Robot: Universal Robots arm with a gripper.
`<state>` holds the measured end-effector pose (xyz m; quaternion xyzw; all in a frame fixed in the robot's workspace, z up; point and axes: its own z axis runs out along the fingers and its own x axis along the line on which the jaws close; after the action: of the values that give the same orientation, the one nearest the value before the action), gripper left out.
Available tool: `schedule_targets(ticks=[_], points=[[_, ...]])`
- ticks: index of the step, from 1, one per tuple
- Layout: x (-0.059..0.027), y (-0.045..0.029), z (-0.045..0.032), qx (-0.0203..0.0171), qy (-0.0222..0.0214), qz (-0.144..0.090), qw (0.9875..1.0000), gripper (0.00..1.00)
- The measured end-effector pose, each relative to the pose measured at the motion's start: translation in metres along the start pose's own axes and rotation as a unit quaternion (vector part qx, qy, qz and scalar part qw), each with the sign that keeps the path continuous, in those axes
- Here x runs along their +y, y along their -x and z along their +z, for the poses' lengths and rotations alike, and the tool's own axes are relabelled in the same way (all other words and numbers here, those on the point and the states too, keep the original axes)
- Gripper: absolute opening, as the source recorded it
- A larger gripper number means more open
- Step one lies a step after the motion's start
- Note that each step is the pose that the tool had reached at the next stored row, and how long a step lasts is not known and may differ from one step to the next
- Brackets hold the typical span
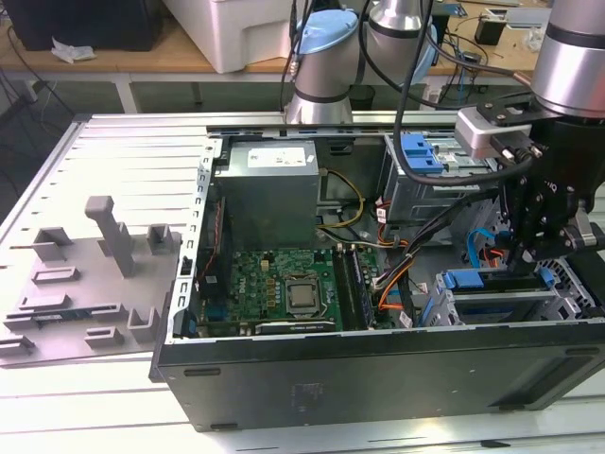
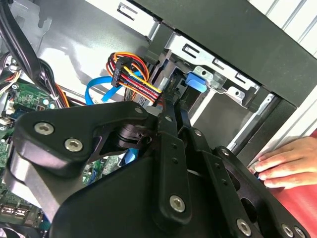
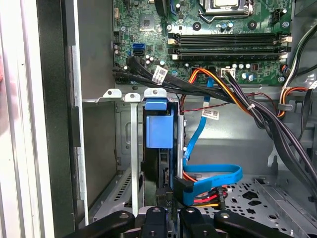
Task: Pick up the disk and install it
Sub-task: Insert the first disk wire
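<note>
Two fingers, one disk: all turns on how they line up.
Exterior view: gripper (image 1: 527,257) reaches down into the cage (image 1: 573,280) at the exterior view's right end of the case (image 1: 378,378); disk (image 1: 470,280) stands edge-up in the cage, a blue strip running from the gripper toward the board (image 1: 274,284).
Second wrist view: fingers (image 2: 168,148) drawn nearly together on the disk's thin edge; gripper (image 2: 172,111) looks clamped on it; disk's blue tab (image 2: 196,82) lies just past the tips. A hand (image 2: 290,163) rests on the table top, well apart.
First wrist view: disk (image 3: 159,130) runs straight away from the gripper (image 3: 171,217), its long axis in line with the fingers, seated between cage (image 3: 133,148) rails, tab end farthest.
Judgement: disk lies dead ahead of the fingers and partly in the slot.
</note>
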<state>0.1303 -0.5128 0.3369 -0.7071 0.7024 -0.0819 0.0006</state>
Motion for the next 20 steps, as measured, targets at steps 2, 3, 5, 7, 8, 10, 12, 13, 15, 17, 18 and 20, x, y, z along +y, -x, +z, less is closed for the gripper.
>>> schedule_targets(ticks=[2,3,5,7,8,10,12,13,15,17,18,20], points=[[0.0001,0.0001,0.0004,0.0000,0.0000,0.000,1.0000,0.17],[0.0001,0.0001,0.0008,0.0000,0.0000,0.000,1.0000,0.17],[0.0001,0.0001,0.0012,0.0000,0.0000,0.000,1.0000,0.17],[0.0002,0.0002,0.0016,0.0001,0.0000,0.000,1.0000,0.17],[0.0002,0.0002,0.0017,0.0001,0.0000,0.000,1.0000,0.17],[0.0003,0.0003,0.0022,0.0000,0.0000,0.000,1.0000,0.17],[0.0003,0.0003,0.0027,0.0001,0.0000,0.000,1.0000,0.17],[0.0004,0.0003,0.0031,0.0001,0.0000,0.000,1.0000,0.17],[0.0004,0.0004,0.0037,0.0000,0.0000,0.000,1.0000,0.17],[0.0005,0.0004,0.0038,0.0000,0.0000,0.000,1.0000,0.17],[0.0005,0.0004,0.0038,0.0001,0.0000,0.000,1.0000,0.17],[0.0005,0.0005,0.0041,0.0000,0.0000,0.000,1.0000,0.17]])
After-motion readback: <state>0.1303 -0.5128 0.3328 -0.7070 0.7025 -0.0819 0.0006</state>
